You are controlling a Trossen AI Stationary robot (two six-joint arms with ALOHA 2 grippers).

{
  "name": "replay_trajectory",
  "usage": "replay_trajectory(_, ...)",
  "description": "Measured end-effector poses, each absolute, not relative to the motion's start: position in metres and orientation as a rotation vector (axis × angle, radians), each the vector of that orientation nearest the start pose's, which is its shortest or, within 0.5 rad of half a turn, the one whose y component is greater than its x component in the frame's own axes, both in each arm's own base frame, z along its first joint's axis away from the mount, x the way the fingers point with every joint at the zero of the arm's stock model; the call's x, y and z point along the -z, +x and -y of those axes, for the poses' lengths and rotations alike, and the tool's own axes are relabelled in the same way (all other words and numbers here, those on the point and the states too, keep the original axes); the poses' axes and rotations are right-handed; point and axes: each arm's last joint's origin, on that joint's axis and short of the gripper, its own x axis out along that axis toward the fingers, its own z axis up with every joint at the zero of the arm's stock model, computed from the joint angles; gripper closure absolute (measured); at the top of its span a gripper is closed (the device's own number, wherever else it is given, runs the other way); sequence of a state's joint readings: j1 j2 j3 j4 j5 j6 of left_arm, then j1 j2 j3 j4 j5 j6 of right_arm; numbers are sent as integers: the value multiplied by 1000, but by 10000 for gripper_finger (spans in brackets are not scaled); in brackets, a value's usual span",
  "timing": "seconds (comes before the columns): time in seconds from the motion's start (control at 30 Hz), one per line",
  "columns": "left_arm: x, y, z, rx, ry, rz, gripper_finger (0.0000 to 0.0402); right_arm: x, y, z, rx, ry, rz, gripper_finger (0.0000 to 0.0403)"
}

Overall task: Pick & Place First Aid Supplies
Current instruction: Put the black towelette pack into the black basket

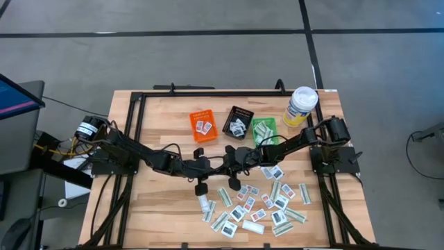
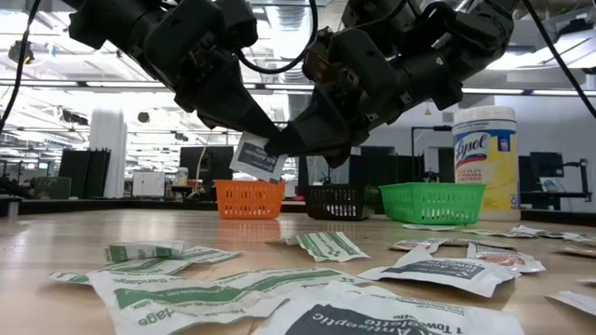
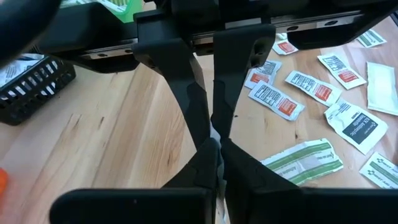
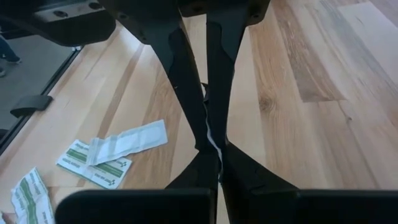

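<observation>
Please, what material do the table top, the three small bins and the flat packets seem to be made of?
Table top: apparently wood, pale butcher-block strips with visible grain and a smooth, slightly glossy finish.
Orange bin, black bin, green bin: probably moulded plastic, with uniform colour and lattice walls.
Packets: likely paper or paper-foil sachets, matte, printed and creased, with curling edges.

Left end effector (image 2: pixel 265 144) and right end effector (image 2: pixel 279 147) both closed, tips meeting mid-air.

Held packet (image 2: pixel 258 154) mostly hidden between end effectors; print unreadable.
</observation>
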State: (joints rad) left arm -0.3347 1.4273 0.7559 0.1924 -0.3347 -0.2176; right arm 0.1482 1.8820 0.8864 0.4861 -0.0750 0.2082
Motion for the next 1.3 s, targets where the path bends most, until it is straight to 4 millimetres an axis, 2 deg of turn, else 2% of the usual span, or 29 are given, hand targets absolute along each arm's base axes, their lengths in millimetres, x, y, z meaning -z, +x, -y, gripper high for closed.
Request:
replay_trajectory(0.33, -215, 282, 90, -13, -142, -459, 391, -134, 364, -57, -170, 187, -537, 403)
replay_trajectory(0.7, -219, 280, 89, 2, -152, -461, 388, -134, 364, -57, -171, 188, -533, 403)
replay_trajectory(0.87, -220, 275, 92, 81, -164, -496, 362, -120, 358, -56, -155, 182, -630, 403)
replay_trajectory(0.97, -219, 275, 92, 74, -169, -504, 343, -127, 360, -55, -149, 183, -608, 403)
replay_trajectory(1.3, -219, 275, 89, 26, -176, -498, 296, -128, 361, -57, -164, 185, -580, 403)
